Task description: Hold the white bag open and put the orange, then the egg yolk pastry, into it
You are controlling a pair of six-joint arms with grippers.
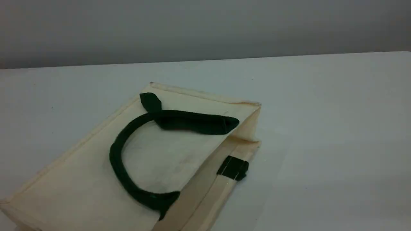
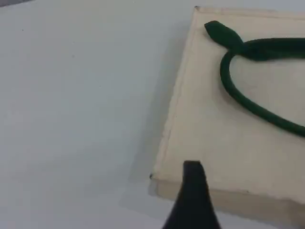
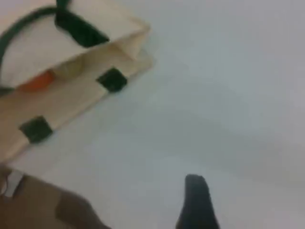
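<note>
The white bag (image 1: 80, 186) lies flat on the table, its dark green handle (image 1: 117, 160) curled on the top panel and its mouth facing right. Through the right wrist view the mouth of the bag (image 3: 62, 102) gapes a little; the orange (image 3: 35, 82) and the pale egg yolk pastry (image 3: 71, 69) show inside it, blurred. The left gripper's fingertip (image 2: 192, 174) hovers over a corner edge of the bag (image 2: 214, 133), holding nothing. Over bare table to the right of the bag, the right gripper's fingertip (image 3: 195, 191) is likewise empty. Neither arm appears in the scene view.
Green stitched patches (image 1: 233, 167) mark the bag's rim. The white table (image 1: 337, 128) runs wide to the right and behind the bag. A blurred brown shape (image 3: 43, 207) fills the lower left corner of the right wrist view.
</note>
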